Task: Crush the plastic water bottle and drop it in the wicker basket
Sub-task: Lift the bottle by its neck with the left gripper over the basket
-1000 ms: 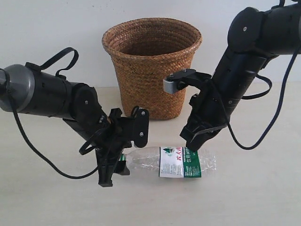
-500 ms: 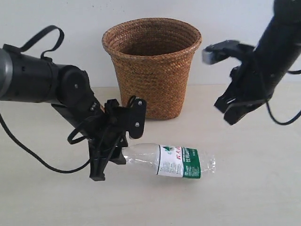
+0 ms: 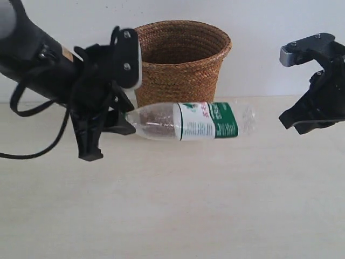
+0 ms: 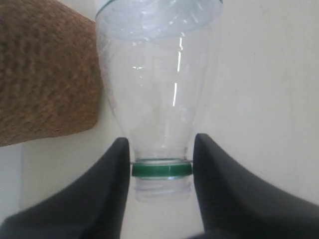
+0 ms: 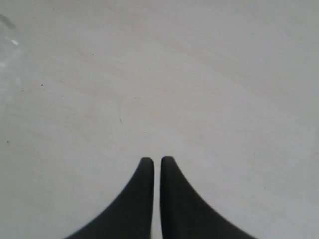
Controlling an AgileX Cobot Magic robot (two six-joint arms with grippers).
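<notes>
Between the 2 fingers of my left gripper (image 4: 162, 144) sits the neck of the plastic water bottle (image 3: 188, 121). The jaws pinch that neck from both sides, level with the green ring (image 4: 162, 169) around it. The clear threaded mouth projects past the ring toward my wrist. In the left wrist view the bottle's shoulder widens away from the fingers, clear and rounded.

Bottle attitude: horizontal, lifted off the table (image 3: 215, 205), neck to the left, base to the right. The white-and-green label (image 3: 207, 120) wraps the right half of the body, with red characters on the white part. Whether the body is dented cannot be determined.

The wicker basket (image 3: 183, 59) stands upright on the far side of the bottle. In the exterior view the bottle crosses the lower part of the basket wall, below the rim, and its base reaches past the basket's right edge. The left wrist view shows woven wall just beside the bottle's shoulder; contact cannot be determined.

My right gripper (image 5: 157, 159) hangs at the right edge of the scene, well apart from the bottle's base. Its 2 fingertips are pressed almost together, with a thin slit between them, gripping nothing. Pale table surface lies under them.
</notes>
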